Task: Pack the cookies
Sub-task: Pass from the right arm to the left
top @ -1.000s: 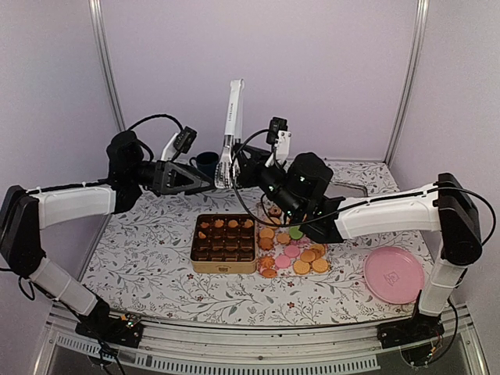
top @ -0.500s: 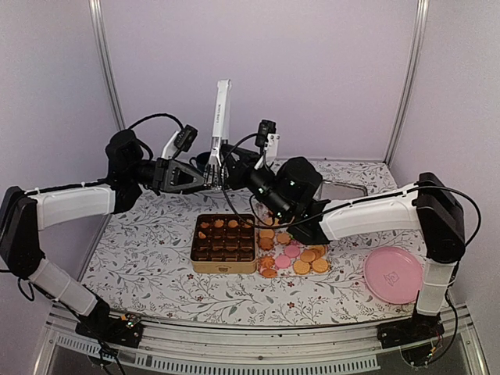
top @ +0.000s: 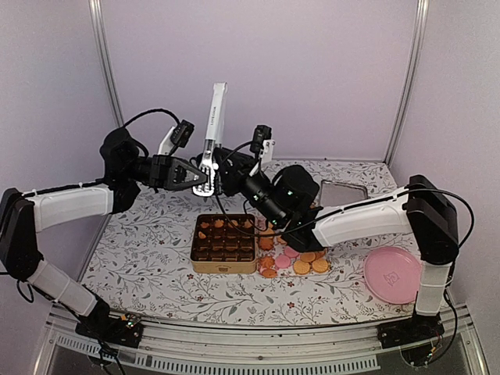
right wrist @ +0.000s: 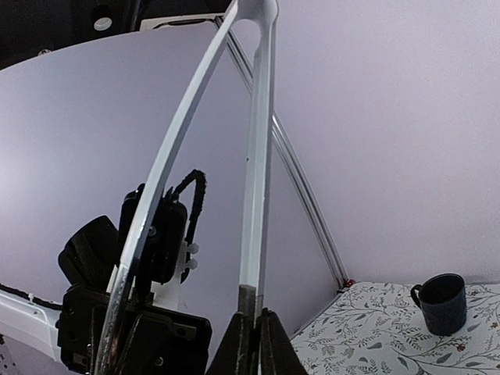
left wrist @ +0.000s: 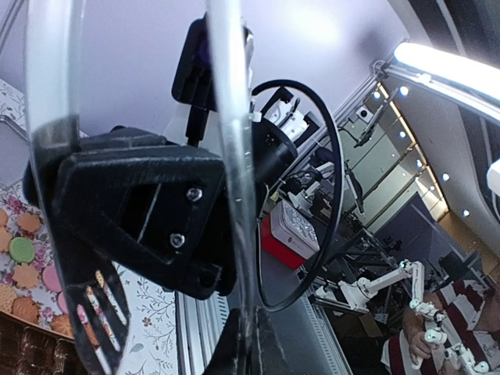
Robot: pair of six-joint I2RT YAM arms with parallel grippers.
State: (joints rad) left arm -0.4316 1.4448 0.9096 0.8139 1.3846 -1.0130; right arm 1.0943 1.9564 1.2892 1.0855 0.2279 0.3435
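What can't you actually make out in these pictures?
- Top view: the right arm covers part of the loose cookies, so no full count.
- Top view: the tin is too small to tell what its dark cells hold.
- Top view: the tongs have their lower end lost where the left hand and right hand crowd together.
- Left wrist view: blurred tongs up close block most of the table.
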